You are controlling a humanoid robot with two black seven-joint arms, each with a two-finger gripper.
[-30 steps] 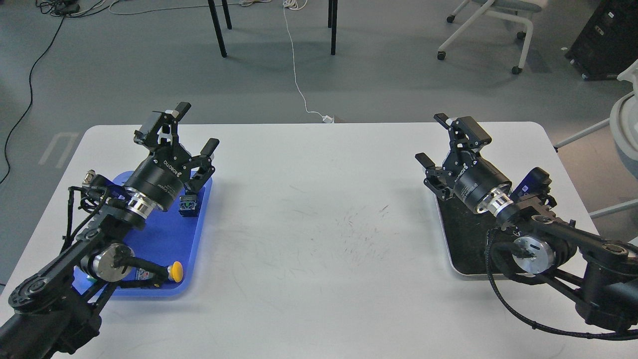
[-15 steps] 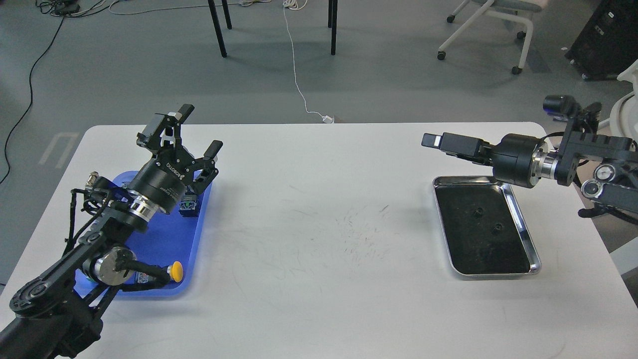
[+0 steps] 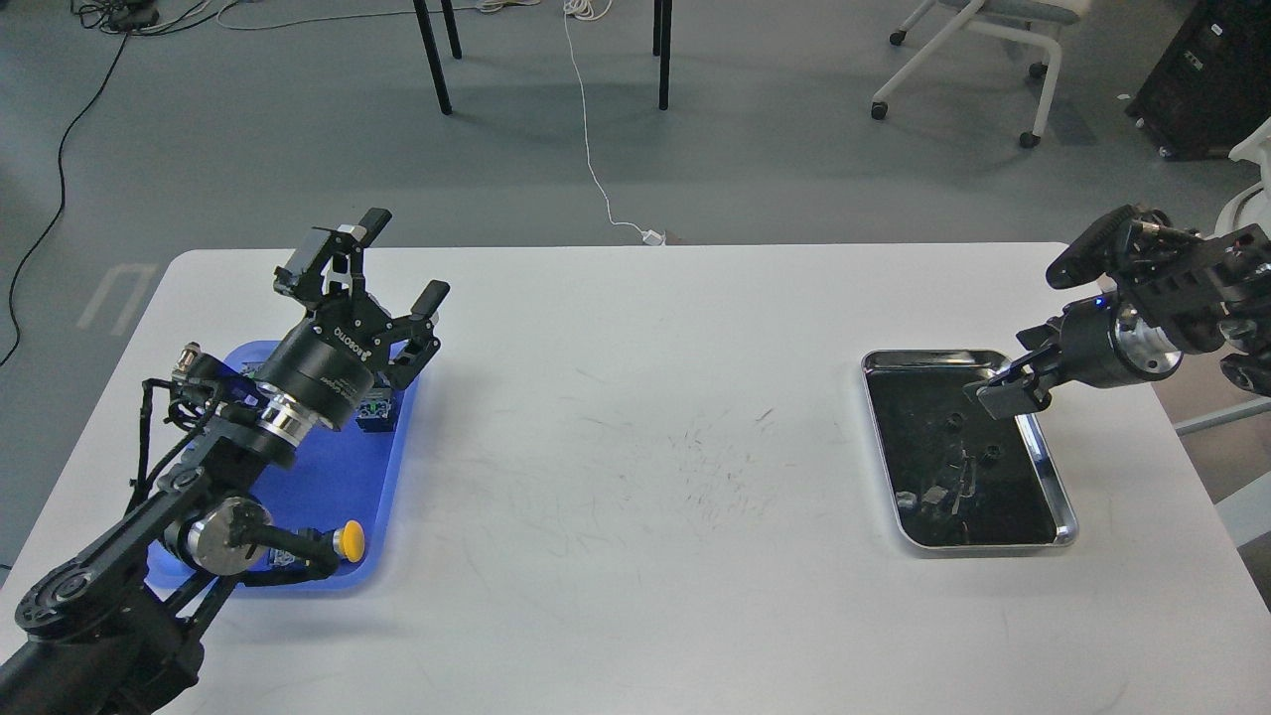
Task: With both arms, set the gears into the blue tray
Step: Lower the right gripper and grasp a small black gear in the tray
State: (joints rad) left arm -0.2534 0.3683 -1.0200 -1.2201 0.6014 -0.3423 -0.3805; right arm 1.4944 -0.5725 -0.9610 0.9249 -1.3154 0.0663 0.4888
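1. Reaching in from the lower left corner, the left arm [image 3: 149,516] rises over the blue tray [image 3: 328,477], which lies on the left part of the white desk [image 3: 635,447].
2. At the arm's far end the left gripper [image 3: 402,260] hangs above the tray's far right corner; its jaws are spread wide, with nothing between them.
3. Just below that gripper a small blue-and-black switch block [image 3: 375,412] sits inside the tray by its right rim.
4. Nearer the front rim a push-button switch with a yellow cap [image 3: 348,539] lies in the tray, partly hidden by the arm.
5. Across a bare, scuffed stretch of desk, the silver-rimmed metal tray [image 3: 1055,477] with a black inside lies on the right.
6. Two gears [image 3: 954,420] rest on its dark floor, one towards the middle and the other [image 3: 990,455] just to its right and nearer; both are well apart from the blue tray.
7. The right arm [image 3: 1182,288] comes in from the right edge, and the right gripper [image 3: 1008,387] points down-left over the metal tray's far right corner; it is seen dark and side-on, so I cannot tell how its jaws stand.
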